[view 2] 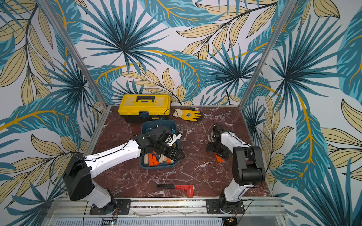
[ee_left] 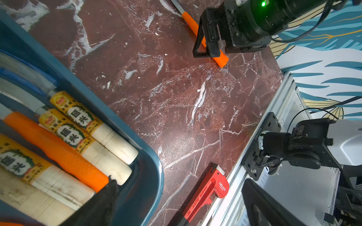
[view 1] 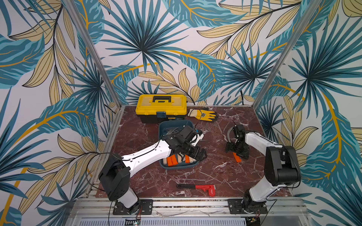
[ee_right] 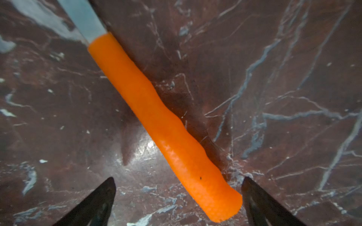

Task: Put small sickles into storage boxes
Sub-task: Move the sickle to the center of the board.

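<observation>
One orange-handled sickle (ee_right: 162, 125) lies between tips of the spread right claw (ee_right: 178, 179).

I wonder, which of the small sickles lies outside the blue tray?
The orange-handled sickle on the marble table, beneath the open right gripper; the other sickles lie inside the tray.

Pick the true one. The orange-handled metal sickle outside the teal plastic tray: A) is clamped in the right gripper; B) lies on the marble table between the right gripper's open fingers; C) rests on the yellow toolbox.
B: the orange-handled sickle lies flat on the marble table, the right gripper open astride it.
</observation>
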You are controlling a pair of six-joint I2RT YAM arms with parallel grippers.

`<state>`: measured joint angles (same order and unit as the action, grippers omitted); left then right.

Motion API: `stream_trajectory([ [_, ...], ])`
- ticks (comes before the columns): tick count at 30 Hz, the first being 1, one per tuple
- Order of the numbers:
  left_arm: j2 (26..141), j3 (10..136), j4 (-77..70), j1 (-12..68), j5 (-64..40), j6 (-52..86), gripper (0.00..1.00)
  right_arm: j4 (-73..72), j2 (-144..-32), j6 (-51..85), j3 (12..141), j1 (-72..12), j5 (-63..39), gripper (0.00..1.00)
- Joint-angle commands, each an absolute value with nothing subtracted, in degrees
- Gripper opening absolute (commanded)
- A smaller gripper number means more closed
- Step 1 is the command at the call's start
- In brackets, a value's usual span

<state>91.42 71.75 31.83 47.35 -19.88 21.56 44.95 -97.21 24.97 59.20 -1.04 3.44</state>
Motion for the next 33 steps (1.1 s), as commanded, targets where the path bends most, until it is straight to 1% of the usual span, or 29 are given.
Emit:
stream_trajectory([
  [1,92.2,74.1,31.2,46.4,-21.3,20.4,0.99,46.9,-99.9,22.6,61.3,-0.9,1.0,1.0],
  [11,93.2,75.0,31.3,45.2,-22.1,19.9,0.99,48.7,-100.8,21.1,62.6,-1.0,-0.2,1.0],
  [15,93.1,74.7,31.4,45.0,-22.0,19.8,0.99,48.9,-100.7,21.9,62.7,-1.7,-2.9,1.0],
  [20,92.7,74.3,31.2,45.1,-21.7,20.0,0.99,48.9,-100.9,23.4,63.4,-5.1,-4.8,1.0],
  [26,92.5,74.0,31.3,44.9,-21.3,20.1,0.99,48.9,-102.6,25.4,65.4,-11.5,-4.4,0.99],
  [29,92.3,73.8,31.3,44.9,-21.1,20.2,0.99,48.9,-104.1,26.3,66.1,-14.1,-3.5,0.93],
  [33,91.6,73.1,31.2,44.9,-20.8,20.5,0.99,47.1,-105.2,27.1,65.4,-15.2,-4.7,0.76],
])
